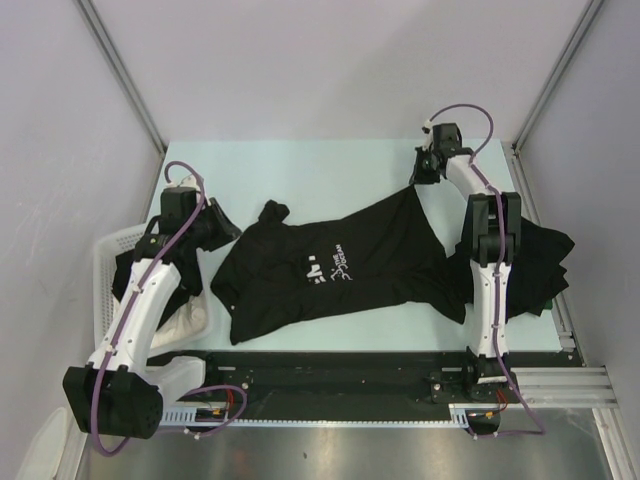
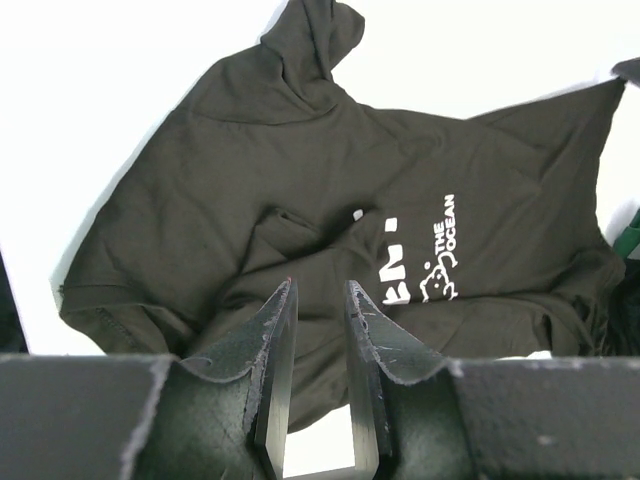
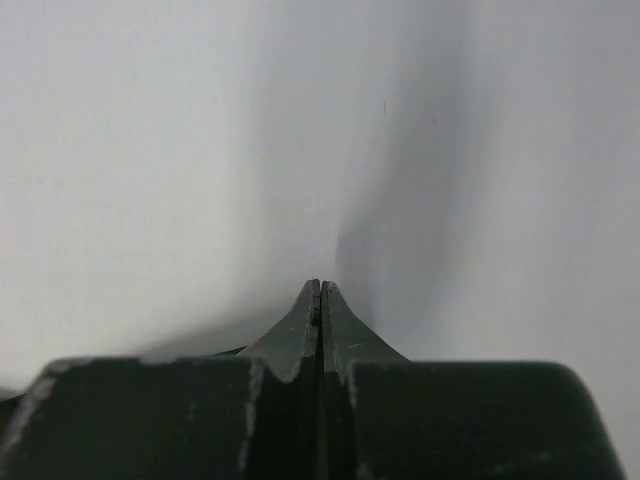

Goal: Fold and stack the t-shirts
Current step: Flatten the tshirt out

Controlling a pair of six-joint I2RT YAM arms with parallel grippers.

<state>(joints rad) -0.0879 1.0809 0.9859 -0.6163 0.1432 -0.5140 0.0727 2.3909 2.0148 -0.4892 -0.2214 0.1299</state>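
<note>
Start at the near left corner of the table (image 1: 300, 170). The white lattice basket (image 1: 103, 262) sits along the left edge with black fabric (image 1: 125, 278) bunched inside it. A white cloth (image 1: 190, 320) slumps against the basket's inner side. Treat the basket as your supply of shirts to be done.

Just beyond it, your left gripper (image 2: 320, 335) hangs over the near left part of the t-shirt (image 2: 300, 170). Its jaws are partly apart with nothing between them, and mostly black shirt shows through the gap. It looks placed to take the shirt's left side once the cloth is spread.

The t-shirt lies across the middle of the table with the print side up and the white lettering (image 2: 440, 255) readable. The cloth is rumpled, and one sleeve curls toward the far edge, so no fold has been made yet.

Along the right edge, partly under your right arm, a heap (image 1: 545, 255) of more black shirts lies loose rather than neatly stacked.

Farthest out, toward the far right corner, your right gripper (image 3: 320, 292) has its jaws pressed fully together. From above, the shirt's far right corner is drawn to a point running up to it, which is why that side lies taut. The wrist camera shows no cloth past the tips, so the pinch is probably only on the very hem. Check it before you pull.
</note>
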